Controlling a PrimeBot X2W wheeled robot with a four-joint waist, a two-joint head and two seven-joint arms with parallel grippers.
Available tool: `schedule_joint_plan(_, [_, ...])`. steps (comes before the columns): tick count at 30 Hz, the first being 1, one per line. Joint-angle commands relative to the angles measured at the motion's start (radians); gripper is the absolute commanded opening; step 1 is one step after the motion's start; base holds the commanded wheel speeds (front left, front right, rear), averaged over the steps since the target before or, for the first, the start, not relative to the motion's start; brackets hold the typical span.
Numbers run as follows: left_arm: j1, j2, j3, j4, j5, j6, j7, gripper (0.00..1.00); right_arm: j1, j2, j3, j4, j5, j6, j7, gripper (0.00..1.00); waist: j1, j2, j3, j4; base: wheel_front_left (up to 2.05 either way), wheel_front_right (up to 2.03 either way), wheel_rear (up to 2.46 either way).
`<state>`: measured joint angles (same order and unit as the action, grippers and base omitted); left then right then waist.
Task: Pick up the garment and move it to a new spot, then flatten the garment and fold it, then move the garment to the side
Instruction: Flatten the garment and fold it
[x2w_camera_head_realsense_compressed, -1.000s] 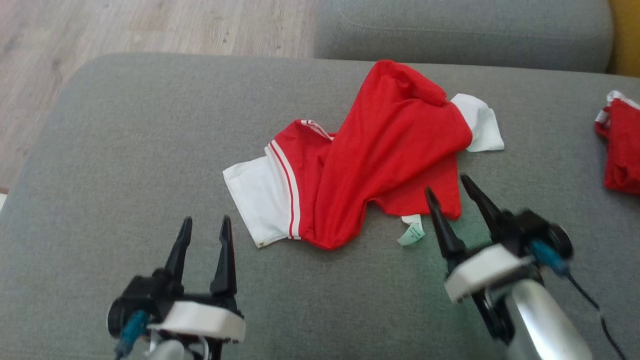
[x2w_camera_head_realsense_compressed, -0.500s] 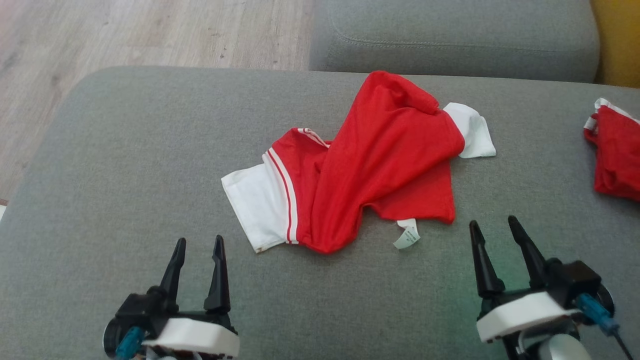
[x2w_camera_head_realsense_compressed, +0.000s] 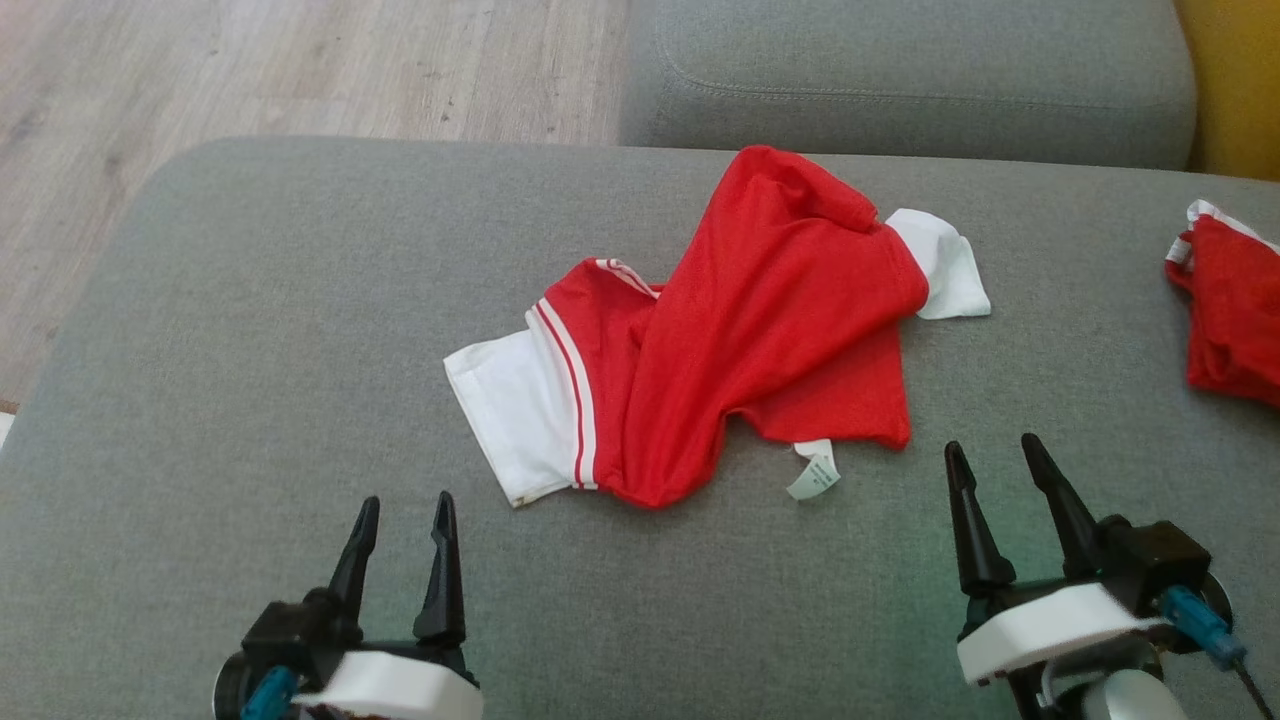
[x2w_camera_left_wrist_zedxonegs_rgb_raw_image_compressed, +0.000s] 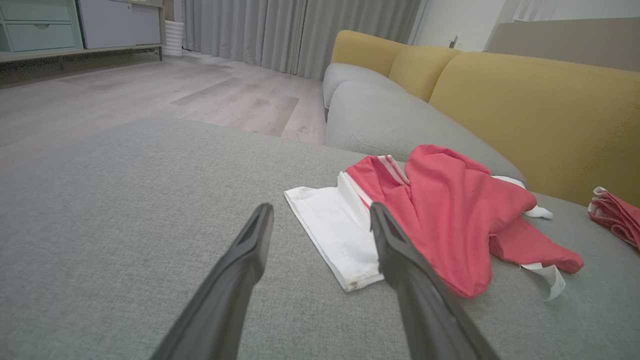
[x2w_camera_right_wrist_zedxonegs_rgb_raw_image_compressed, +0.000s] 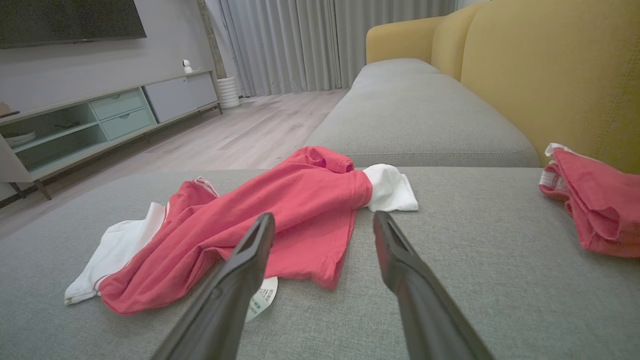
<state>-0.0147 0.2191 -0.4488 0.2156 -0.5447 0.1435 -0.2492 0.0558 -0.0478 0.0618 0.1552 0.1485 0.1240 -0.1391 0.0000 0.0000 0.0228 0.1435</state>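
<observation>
The garment (x2w_camera_head_realsense_compressed: 760, 330) is a red shirt with white sleeves, lying crumpled in the middle of the grey sofa seat (x2w_camera_head_realsense_compressed: 250, 330). A white label sticks out at its near edge. The same garment (x2w_camera_left_wrist_zedxonegs_rgb_raw_image_compressed: 450, 220) lies ahead and right of the left fingers, and the garment (x2w_camera_right_wrist_zedxonegs_rgb_raw_image_compressed: 270, 210) spreads just beyond the right fingers. My left gripper (x2w_camera_head_realsense_compressed: 403, 505) hovers open near the seat's front, left of the white sleeve. At the front right, below the garment's red hem, my right gripper (x2w_camera_head_realsense_compressed: 990, 450) is open too. Neither one touches the cloth.
A second red and white cloth (x2w_camera_head_realsense_compressed: 1230, 310) lies at the seat's right edge. A further grey cushion (x2w_camera_head_realsense_compressed: 900, 80) sits behind, with a yellow backrest (x2w_camera_right_wrist_zedxonegs_rgb_raw_image_compressed: 550, 75) to the right. Wooden floor (x2w_camera_head_realsense_compressed: 250, 70) lies beyond the seat's left and far edges.
My right gripper has pulled back from the garment's red hem toward the seat's front right. The left gripper has drawn back slightly. The camera has shifted a little; the garment stays put.
</observation>
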Motion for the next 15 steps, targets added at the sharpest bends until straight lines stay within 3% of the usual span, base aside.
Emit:
schedule_joint_plan(1, [-0.032, 0.004, 0.043, -0.023, 0.007, -0.004, -0.012, 1.00, -0.012, -0.002, 0.026, -0.037, 0.005, 0.007, -0.002, 1.00, 0.0000, 0.0000, 0.000, 0.001, 0.00, 0.00, 0.00])
schedule_joint_plan(9, [-0.039, 0.010, 0.049, -0.021, 0.012, -0.005, -0.012, 1.00, -0.012, -0.002, 0.031, -0.034, 0.004, 0.007, -0.001, 1.00, 0.0000, 0.0000, 0.012, -0.002, 0.00, 0.00, 0.00])
schedule_joint_plan(15, [-0.135, 0.031, 0.053, -0.009, 0.019, -0.009, 0.038, 1.00, -0.035, -0.002, 0.036, -0.049, -0.011, 0.007, 0.009, 1.00, 0.0000, 0.0000, 0.063, -0.005, 0.00, 0.00, 0.00])
